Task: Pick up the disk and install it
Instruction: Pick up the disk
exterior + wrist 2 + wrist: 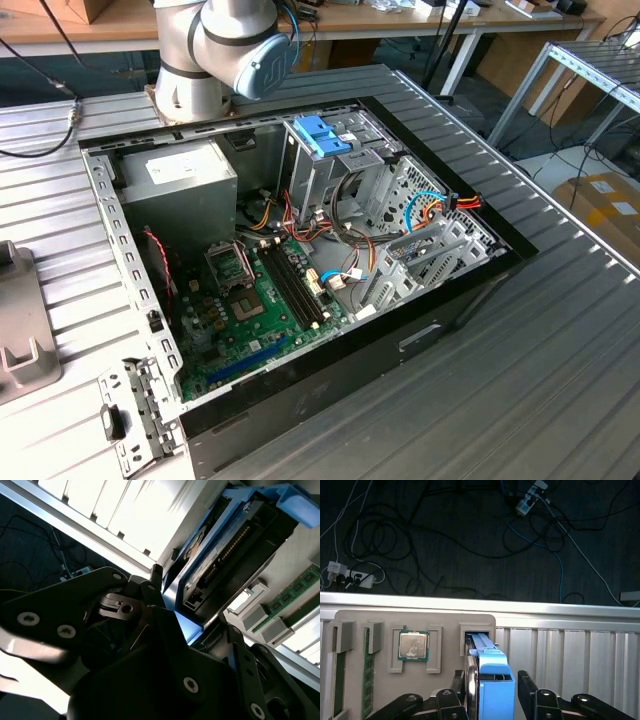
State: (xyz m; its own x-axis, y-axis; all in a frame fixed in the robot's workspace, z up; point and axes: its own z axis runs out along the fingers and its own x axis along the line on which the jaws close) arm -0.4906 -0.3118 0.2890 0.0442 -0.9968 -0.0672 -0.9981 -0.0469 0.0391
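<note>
The ribbed metal table carries an open computer case with its side panel off. In the first wrist view a pale holder tray lies along the table's edge, with cabled floor beyond it. The disk stands on edge in one slot of that tray, its blue rail uppermost. The gripper straddles the disk with its jaws apart, and a sliver of gap shows on one side. The work looks to be at the pick-up step, with the disk seated and not yet clamped. Closing squarely on its flat sides seems to be what a lift would need. A processor chip and a memory stick sit in neighbouring pockets. No print on any of them can be read.
</note>
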